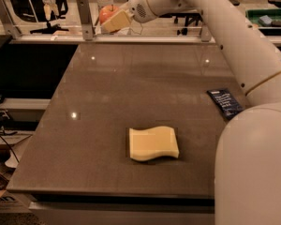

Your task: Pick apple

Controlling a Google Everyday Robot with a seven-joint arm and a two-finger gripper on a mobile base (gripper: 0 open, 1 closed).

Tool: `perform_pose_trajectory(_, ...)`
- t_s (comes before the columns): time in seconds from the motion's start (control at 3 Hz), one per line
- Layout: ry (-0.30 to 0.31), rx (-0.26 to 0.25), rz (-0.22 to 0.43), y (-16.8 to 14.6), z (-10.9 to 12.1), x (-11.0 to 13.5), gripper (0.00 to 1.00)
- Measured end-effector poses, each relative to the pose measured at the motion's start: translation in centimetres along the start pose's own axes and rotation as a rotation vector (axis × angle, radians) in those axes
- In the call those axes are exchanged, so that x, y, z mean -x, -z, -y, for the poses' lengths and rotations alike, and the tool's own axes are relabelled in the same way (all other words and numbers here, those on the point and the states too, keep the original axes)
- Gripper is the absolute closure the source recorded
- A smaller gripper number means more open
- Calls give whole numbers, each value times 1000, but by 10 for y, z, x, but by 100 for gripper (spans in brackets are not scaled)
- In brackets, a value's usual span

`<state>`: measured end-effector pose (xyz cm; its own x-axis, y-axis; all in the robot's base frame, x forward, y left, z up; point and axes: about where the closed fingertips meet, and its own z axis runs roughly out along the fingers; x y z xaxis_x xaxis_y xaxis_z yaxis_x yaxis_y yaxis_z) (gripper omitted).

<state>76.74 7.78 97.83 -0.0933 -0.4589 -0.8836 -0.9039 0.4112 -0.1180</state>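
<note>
The apple (105,11) is small, round and red-orange. It sits in my gripper (110,18), well above the far left part of the table (107,93). The gripper's pale fingers (116,20) are closed around the apple and hide its lower right side. My white arm (225,32) reaches from the lower right across the table to that far edge.
A wavy pale-yellow sponge (152,143) lies near the table's front middle. A dark blue snack wrapper (225,102) lies at the right edge, next to my arm. A metal rail with posts (84,18) runs along the far edge. A green bin (269,17) stands far right.
</note>
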Motion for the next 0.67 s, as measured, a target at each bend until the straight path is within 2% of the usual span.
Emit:
perform_pose_trajectory(0.33,40,27,11,17,-4,13,100)
perform_pose_trajectory(0.67,40,27,11,16,-4,13,100)
